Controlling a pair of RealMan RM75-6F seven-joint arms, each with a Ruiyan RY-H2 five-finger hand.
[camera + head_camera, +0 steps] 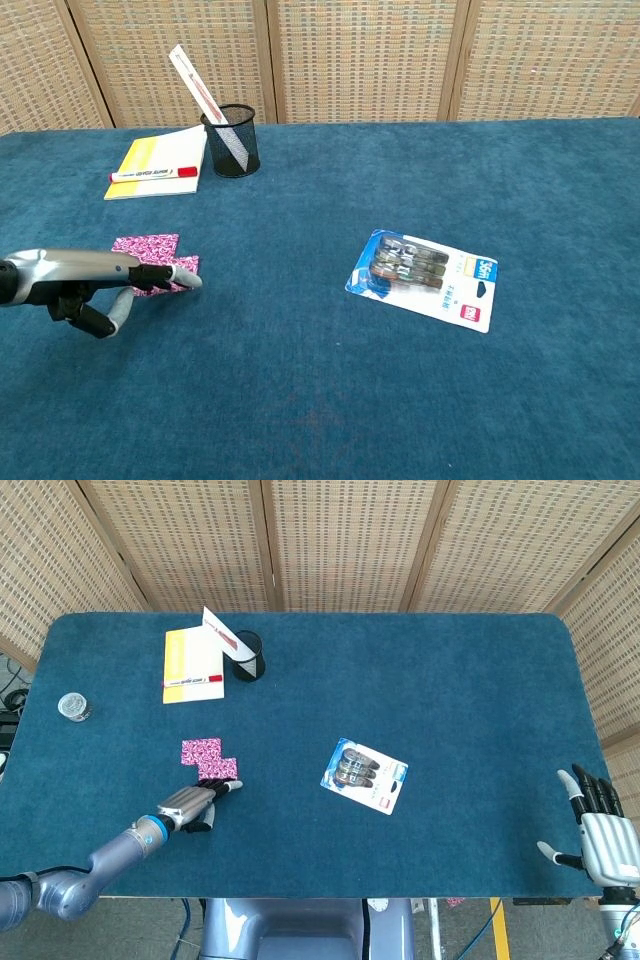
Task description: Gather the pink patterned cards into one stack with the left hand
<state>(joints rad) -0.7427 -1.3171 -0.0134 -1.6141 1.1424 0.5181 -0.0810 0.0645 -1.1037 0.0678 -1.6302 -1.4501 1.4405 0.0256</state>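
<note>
two pink cards (209, 759) overlap, partly hidden under left hand (193, 804) fingertips.

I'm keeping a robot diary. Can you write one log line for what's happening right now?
left hand: fingertips touching nearer pink card | second pink card: offset, not squared up | right hand: open, idle at table edge | stack: being slid apart

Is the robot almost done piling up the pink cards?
No. The pink cards lie touching but offset on the table, one shifted toward the left hand, not squared into one stack. Its fingertips rest at the nearer card's edge. Left: sliding them apart. The right hand waits open.
</note>
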